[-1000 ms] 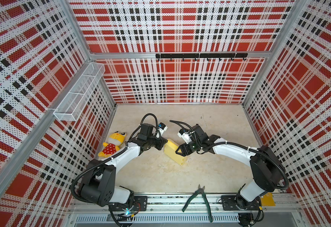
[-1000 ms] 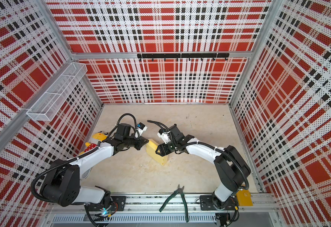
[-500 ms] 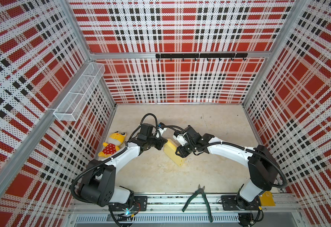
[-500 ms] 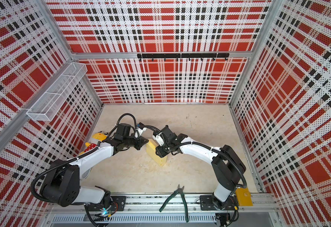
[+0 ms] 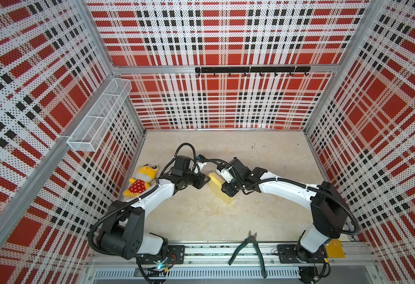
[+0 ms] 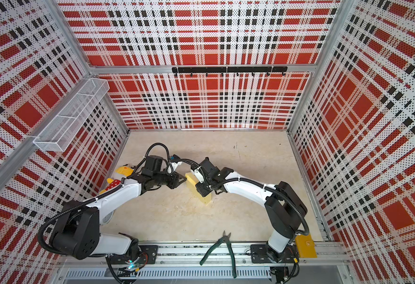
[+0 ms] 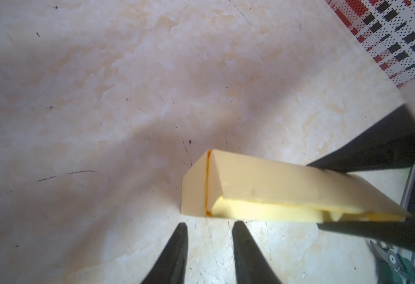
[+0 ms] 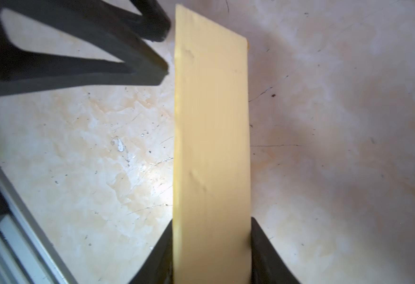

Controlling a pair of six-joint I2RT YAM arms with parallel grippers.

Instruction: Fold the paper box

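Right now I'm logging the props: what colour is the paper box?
Plain pale yellow; the paper box shows best in the right wrist view.

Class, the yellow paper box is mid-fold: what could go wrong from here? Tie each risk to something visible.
1. The right gripper clamps the paper box near one end only; the thin walls may dent or the box may pivot.
2. The flap edge gapes, and the open left gripper sits clear of it; the flap may spring up.
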